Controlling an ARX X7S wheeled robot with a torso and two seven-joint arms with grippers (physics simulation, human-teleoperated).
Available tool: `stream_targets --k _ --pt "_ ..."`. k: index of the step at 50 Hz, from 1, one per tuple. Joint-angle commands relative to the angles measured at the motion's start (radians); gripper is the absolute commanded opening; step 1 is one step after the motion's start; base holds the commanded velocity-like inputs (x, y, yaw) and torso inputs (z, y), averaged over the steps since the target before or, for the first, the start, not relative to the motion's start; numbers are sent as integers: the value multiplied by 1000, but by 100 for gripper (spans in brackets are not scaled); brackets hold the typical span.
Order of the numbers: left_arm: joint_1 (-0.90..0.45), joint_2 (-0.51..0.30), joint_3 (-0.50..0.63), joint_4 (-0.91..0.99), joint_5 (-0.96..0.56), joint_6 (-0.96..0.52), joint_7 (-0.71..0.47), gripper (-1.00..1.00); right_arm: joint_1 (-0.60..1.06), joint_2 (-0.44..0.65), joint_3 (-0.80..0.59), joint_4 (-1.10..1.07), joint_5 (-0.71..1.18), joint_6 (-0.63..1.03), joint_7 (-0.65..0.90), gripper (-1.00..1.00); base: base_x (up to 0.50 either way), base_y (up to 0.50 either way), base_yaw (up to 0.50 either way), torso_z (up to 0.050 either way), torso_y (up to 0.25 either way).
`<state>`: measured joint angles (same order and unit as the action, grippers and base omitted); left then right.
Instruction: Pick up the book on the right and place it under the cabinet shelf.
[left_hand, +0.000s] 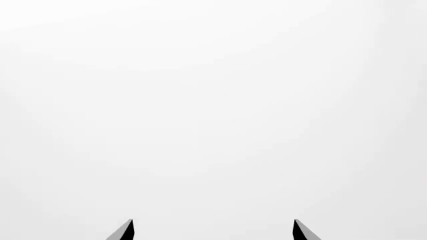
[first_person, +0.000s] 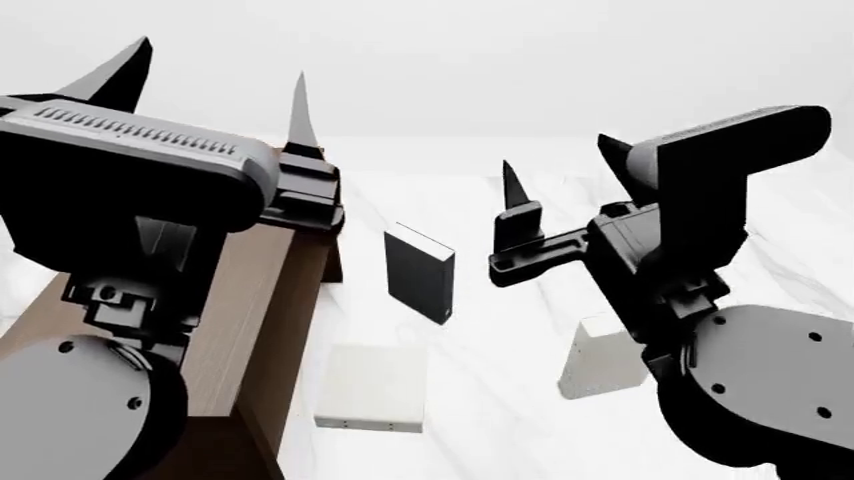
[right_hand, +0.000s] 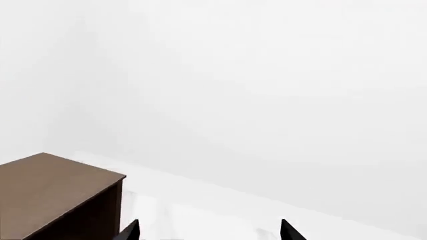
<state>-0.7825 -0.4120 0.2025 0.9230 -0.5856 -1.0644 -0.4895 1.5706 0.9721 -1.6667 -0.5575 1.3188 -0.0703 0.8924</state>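
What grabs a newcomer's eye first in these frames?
Two big black arms fill the head view, the left gripper and right gripper both raised, open and empty. Between them a black book stands upright on the white marble table, with an off-white book lying flat nearer the camera. The brown cabinet shelf runs along the left, and the grey book sits partly hidden behind the right arm.

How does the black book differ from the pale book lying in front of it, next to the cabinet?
The black book stands upright on edge, turned at an angle; the pale book lies flat, broad cover up. One is black with a light page edge, the other off-white all over. The pale book sits nearer the robot. Both rest on the white table, ungripped.
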Motion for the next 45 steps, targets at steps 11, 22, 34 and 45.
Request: stream_targets --k 11,22,34,45 --pt "-247 194 96 -110 -96 -83 2 100 330 283 143 -153 82 207 243 100 0 0 0 0 0" --pt "-258 296 312 -294 14 95 58 100 364 361 160 -165 85 268 262 100 0 0 0 0 0" --pt "-126 244 442 -256 120 250 43 100 304 399 134 -180 48 221 230 100 0 0 0 0 0" --pt "-28 297 499 -406 95 394 121 100 256 440 115 -233 23 171 219 100 0 0 0 0 0"
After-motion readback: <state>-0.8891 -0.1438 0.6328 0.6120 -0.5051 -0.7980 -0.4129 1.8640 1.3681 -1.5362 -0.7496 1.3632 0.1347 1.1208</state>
